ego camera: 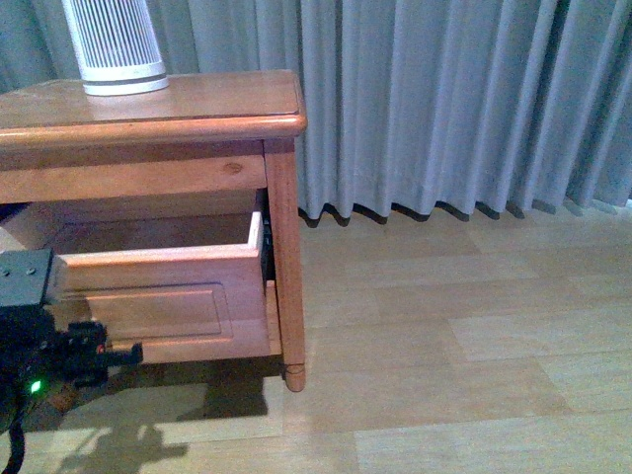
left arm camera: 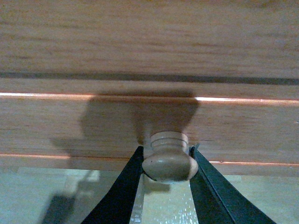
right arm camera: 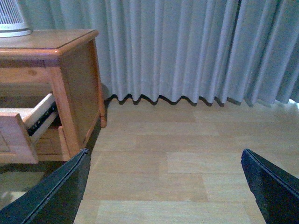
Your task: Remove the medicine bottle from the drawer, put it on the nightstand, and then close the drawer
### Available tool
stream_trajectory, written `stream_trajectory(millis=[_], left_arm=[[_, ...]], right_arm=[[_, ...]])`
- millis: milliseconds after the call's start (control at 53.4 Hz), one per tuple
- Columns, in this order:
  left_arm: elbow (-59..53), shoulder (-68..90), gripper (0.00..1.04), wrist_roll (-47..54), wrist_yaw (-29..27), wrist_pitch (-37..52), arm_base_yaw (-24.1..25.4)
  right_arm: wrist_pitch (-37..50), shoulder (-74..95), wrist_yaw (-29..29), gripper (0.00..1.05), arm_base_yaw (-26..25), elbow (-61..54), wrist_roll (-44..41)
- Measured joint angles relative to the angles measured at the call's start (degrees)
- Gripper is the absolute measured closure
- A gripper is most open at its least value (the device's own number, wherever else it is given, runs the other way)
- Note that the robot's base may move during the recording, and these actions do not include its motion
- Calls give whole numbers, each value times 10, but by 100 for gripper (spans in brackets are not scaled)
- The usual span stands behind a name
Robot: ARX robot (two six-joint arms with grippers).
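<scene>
The nightstand (ego camera: 148,109) stands ahead of the right gripper (right arm camera: 163,158), toward the left arm's side. That gripper's jaws are spread wide apart over bare floor (right arm camera: 187,140) and hold nothing. The drawer (ego camera: 158,286) is pulled partly out, its front directly ahead of the left gripper (left arm camera: 167,155). A white ribbed device (ego camera: 116,44) rests on the nightstand's surface. The round knob (left arm camera: 169,167) sits between the left jaws, which are clamped against its two sides.

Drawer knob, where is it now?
In the left wrist view, the drawer knob sits between the fingers of the left tool, on the front of the open drawer.
</scene>
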Motion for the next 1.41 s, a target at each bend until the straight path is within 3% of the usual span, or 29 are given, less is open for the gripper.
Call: stream_trajectory(millis=[187, 469, 618, 768, 918, 956, 1031, 1106, 1406], left_arm=[[-113, -14, 77, -11, 5, 86, 0], [-224, -5, 30, -38, -13, 132, 2], [-269, -49, 7, -40, 4, 85, 40], [-313, -265, 7, -42, 58, -83, 76], [-299, -613, 7, -41, 114, -376, 70], [-281, -752, 7, -42, 124, -489, 61], [-292, -939, 20, -19, 51, -517, 24], [-306, -1054, 36, -7, 26, -517, 15], [-356, -1122, 93, 1, 24, -536, 13]], right_arm=[[0, 0, 0, 7, 0, 0, 0], [0, 0, 0, 7, 0, 0, 0], [0, 0, 0, 7, 0, 0, 0], [0, 0, 0, 7, 0, 0, 0], [0, 0, 0, 7, 0, 0, 0], [0, 0, 0, 7, 0, 0, 0], [0, 0, 0, 7, 0, 0, 0], [0, 0, 0, 7, 0, 0, 0], [0, 0, 2, 7, 0, 0, 0]])
